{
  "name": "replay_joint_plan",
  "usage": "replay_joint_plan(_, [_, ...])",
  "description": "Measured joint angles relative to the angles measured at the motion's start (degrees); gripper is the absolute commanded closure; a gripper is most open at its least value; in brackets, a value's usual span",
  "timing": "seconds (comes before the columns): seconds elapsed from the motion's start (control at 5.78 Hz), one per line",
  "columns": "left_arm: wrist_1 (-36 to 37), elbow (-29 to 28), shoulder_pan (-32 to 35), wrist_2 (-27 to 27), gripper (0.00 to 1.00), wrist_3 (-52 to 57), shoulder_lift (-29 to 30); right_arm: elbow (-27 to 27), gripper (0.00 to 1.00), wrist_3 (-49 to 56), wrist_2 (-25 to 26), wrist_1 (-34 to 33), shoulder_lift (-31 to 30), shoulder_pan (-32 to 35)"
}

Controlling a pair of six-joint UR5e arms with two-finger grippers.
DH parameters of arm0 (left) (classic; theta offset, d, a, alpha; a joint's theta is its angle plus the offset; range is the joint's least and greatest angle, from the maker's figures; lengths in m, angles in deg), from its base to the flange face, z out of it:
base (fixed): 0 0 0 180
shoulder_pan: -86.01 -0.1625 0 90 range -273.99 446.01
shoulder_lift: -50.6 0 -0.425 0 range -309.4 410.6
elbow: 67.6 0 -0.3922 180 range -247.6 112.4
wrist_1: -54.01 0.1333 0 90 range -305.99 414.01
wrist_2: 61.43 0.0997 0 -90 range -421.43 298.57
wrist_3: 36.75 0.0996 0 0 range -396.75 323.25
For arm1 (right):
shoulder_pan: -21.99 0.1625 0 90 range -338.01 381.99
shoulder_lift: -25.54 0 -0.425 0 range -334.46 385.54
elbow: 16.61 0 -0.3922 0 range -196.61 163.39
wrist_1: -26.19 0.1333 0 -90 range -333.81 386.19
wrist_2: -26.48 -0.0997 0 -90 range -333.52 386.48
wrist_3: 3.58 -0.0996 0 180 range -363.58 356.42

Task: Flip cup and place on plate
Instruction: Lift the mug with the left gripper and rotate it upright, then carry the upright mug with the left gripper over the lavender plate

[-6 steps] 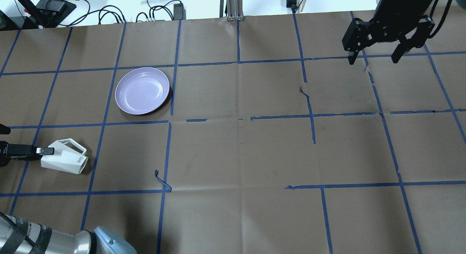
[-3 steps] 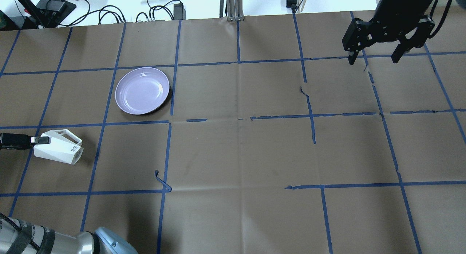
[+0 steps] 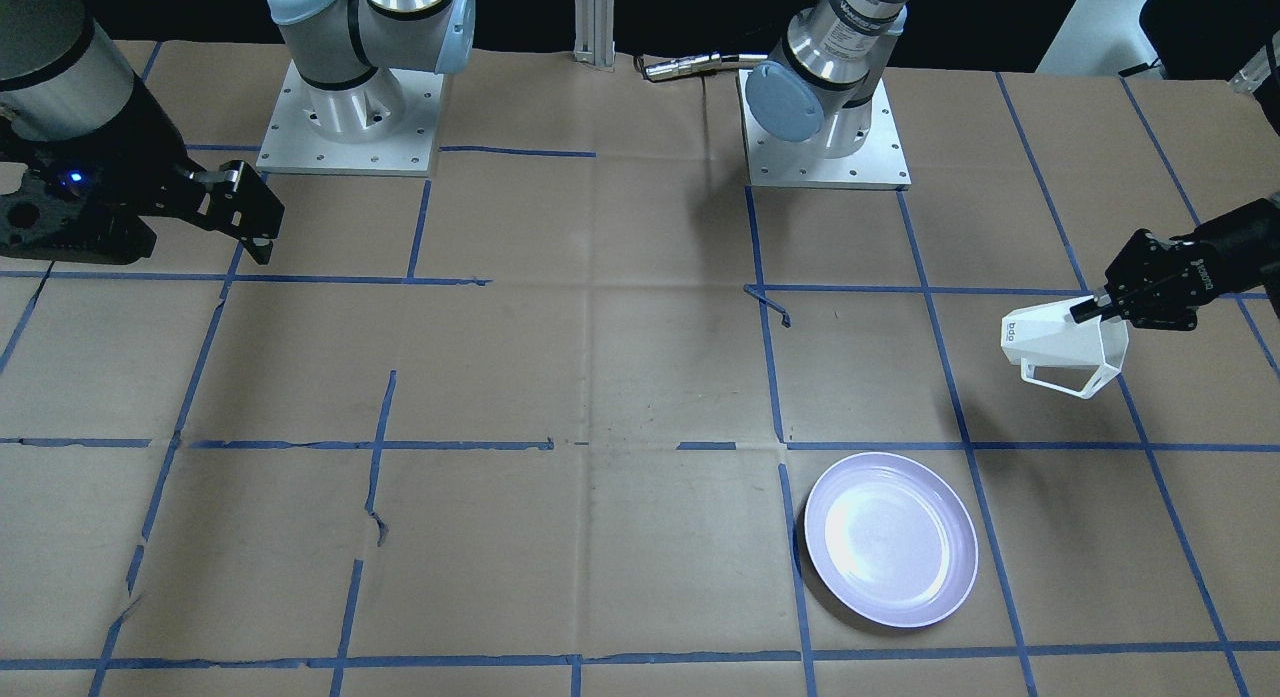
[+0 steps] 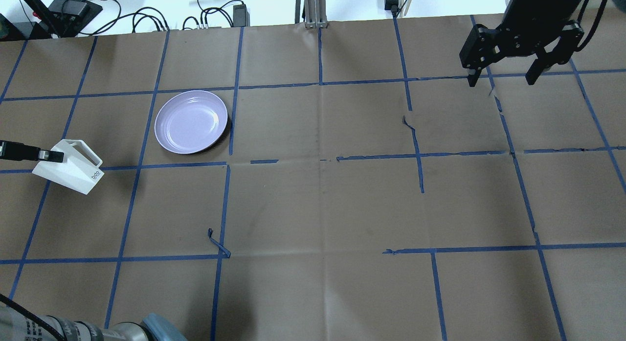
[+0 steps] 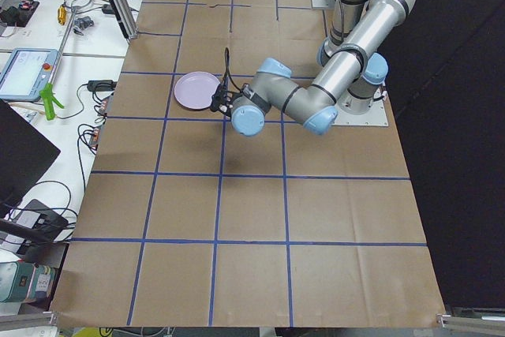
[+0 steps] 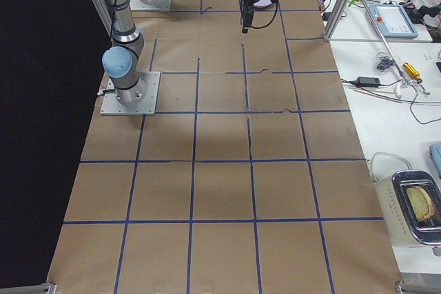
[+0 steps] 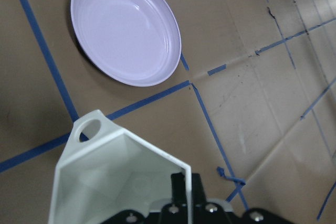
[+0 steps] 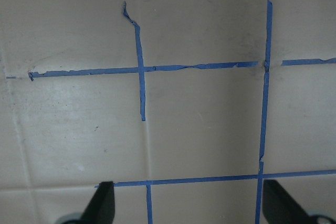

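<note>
At left edge of table [image 4: 318, 209], left gripper [image 4: 51, 156] pinches cup [image 4: 68, 169] rim; cup sideways, base twd centre. Near, fwd-right, sits plate [image 4: 191, 121]; right gripper [image 4: 501, 80] spread, far off.

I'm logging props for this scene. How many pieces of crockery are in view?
2. The cup, held by the left gripper near the table's left edge; the plate, empty on the table, apart from it. None looks hidden.

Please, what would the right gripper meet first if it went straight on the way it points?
Probably just the paper-covered table: the right gripper, open, points down at a bare patch crossed by blue tape lines, with nothing else in line.
</note>
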Motion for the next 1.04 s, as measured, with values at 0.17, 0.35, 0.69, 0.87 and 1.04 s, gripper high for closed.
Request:
replay_joint_plan(0.17, [7.0, 0.1, 6.7, 4.5, 0.99, -4.9, -2.6, 0.0, 0.0, 0.0, 0.0, 0.0, 0.0, 0.0])
replay_joint_plan(0.35, [14.0, 0.4, 13.4, 9.6, 0.99, -10.5, -4.2, 0.0, 0.0, 0.0, 0.0, 0.0, 0.0, 0.0])
replay_joint_plan(0.69, [28.4, 1.8, 25.5, 17.0, 0.99, -24.1, -3.5, 0.0, 0.0, 0.0, 0.0, 0.0, 0.0, 0.0])
replay_joint_plan(0.87, [38.4, 4.2, 30.1, 19.9, 0.99, -29.3, -1.8, 0.0, 0.0, 0.0, 0.0, 0.0, 0.0, 0.0])
replay_joint_plan(1.04, [48.7, 7.5, 33.5, 21.6, 0.99, -32.7, 0.3, 0.0, 0.0, 0.0, 0.0, 0.0, 0.0, 0.0])
